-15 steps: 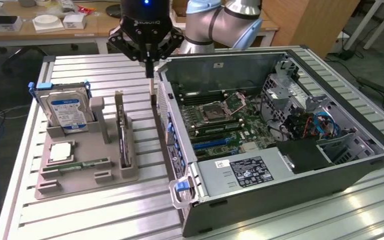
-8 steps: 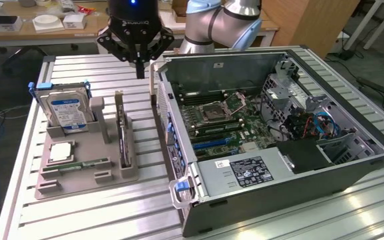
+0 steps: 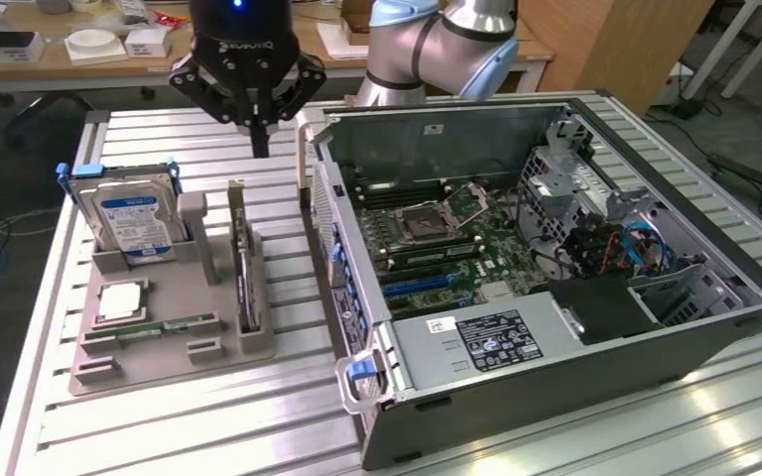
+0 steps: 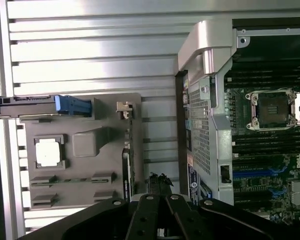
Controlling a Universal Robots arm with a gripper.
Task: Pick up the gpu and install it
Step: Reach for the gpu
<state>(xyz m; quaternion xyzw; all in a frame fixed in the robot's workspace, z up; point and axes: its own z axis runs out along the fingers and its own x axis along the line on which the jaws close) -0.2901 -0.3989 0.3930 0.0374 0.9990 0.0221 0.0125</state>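
One relation matters here. In the exterior view the gpu (image 3: 239, 260) lies at about 6 o'clock from the claw (image 3: 261, 147), well clear of it, with open air between fingertips and board. The claw hangs above the far end of the grey holder (image 3: 202, 288), its fingers pressed together and gripping nothing.

The gpu stands upright on its long edge in a slot of that holder. Its long axis runs from 12 to 6 o'clock in the exterior view, roughly parallel to the side wall of the open computer case (image 3: 554, 397) at its 3 o'clock. At the gpu's 9 o'clock the hard drive (image 3: 136, 223) stands upright in the same holder, which rests on the slatted metal surface (image 3: 222, 426).

In the wrist view the gpu (image 4: 125, 167) shows edge-on as a thin dark strip with its pale bracket (image 4: 124, 109) at one end. The closed claw (image 4: 160, 182) sits beside that strip rather than over it.

As I judge it, the fingers are not yet astride the thin edge, so the pick-up has not begun.
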